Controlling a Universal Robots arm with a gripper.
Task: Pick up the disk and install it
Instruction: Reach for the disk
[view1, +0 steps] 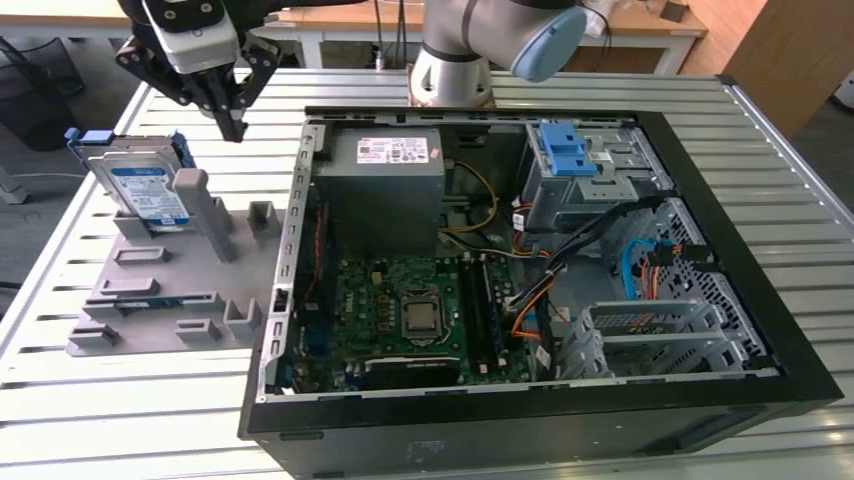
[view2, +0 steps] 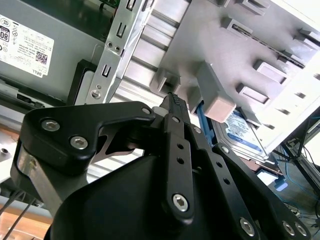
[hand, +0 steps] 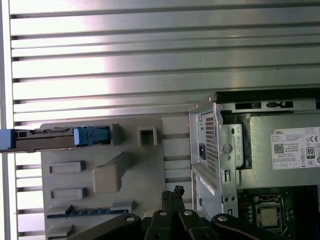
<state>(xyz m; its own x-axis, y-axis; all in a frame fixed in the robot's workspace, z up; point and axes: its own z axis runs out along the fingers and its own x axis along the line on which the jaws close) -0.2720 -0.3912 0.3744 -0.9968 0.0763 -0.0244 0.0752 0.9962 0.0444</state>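
The disk (view1: 140, 185) is a silver drive with a blue-and-white label in a blue bracket. It stands on edge on the grey fixture (view1: 147, 300), leaning against a grey post (view1: 200, 205). In the first wrist view the disk (hand: 45, 139) appears edge-on, and in the second wrist view the disk (view2: 242, 132) sits behind the post. My gripper (view1: 235, 130) hangs above the table between the disk and the computer case, a little toward the exterior view's right of the disk. Its black fingers meet at the tips in both wrist views (view2: 172, 98) (hand: 174, 191), shut with nothing held.
The open computer case (view1: 747, 300) lies on the slatted metal table (view1: 801, 180), with the grey power-supply box (view1: 380, 180), the motherboard (view1: 414, 310) and a drive cage with a light-blue latch (view1: 567, 150) inside. The fixture carries several low grey holders.
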